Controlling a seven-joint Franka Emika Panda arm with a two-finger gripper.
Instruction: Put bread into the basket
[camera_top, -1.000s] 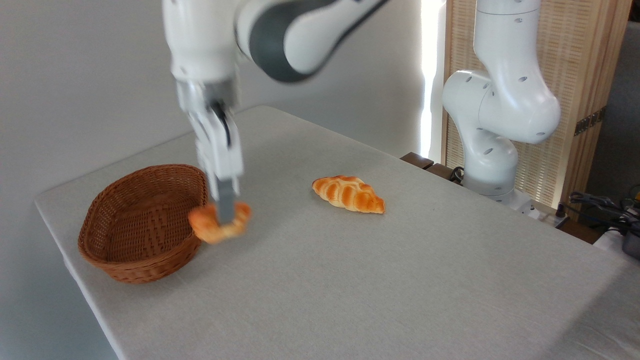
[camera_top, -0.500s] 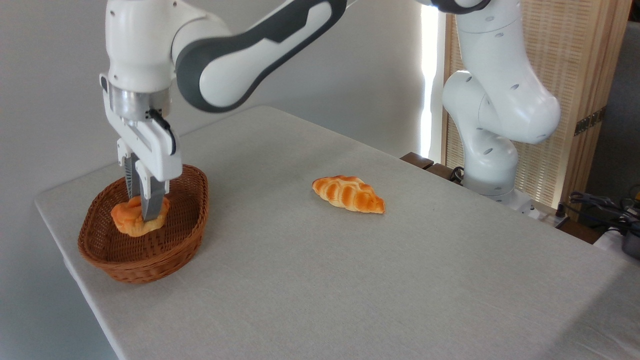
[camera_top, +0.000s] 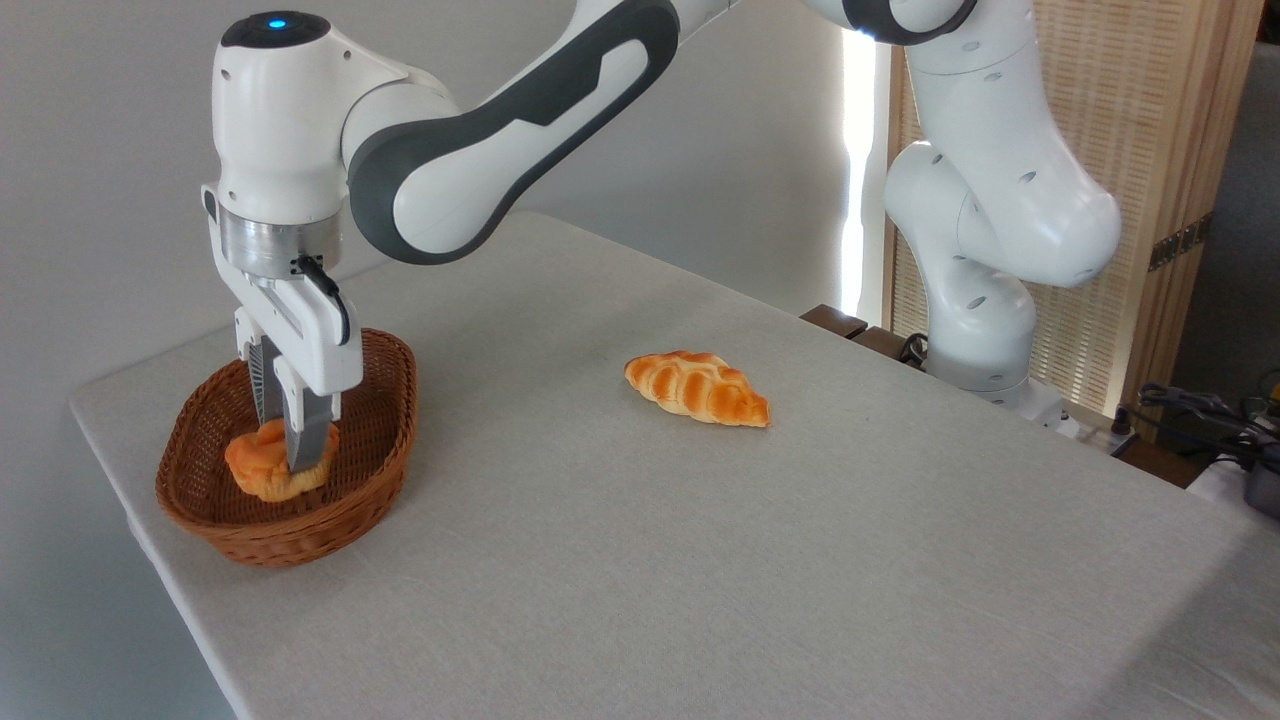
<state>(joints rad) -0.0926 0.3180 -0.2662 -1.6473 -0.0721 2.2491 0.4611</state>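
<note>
The pincer (camera_top: 285, 455) points straight down inside the basket (camera_top: 370, 490), its two fingers (camera_top: 305, 440) opening at the sides of the bun (camera_top: 262, 472), which sits between them. The bun lies low within the basket, below the rim; whether it rests on the basket floor cannot be told. The basket surrounds the pincer tips on all sides and stands on the surface (camera_top: 700, 560) near its left edge. A braided loaf (camera_top: 698, 388) lies on the surface well to the right of the pincer, apart from the basket. The arm (camera_top: 480, 150) reaches in from the upper right, its base (camera_top: 985, 330) standing far right of the pincer.
</note>
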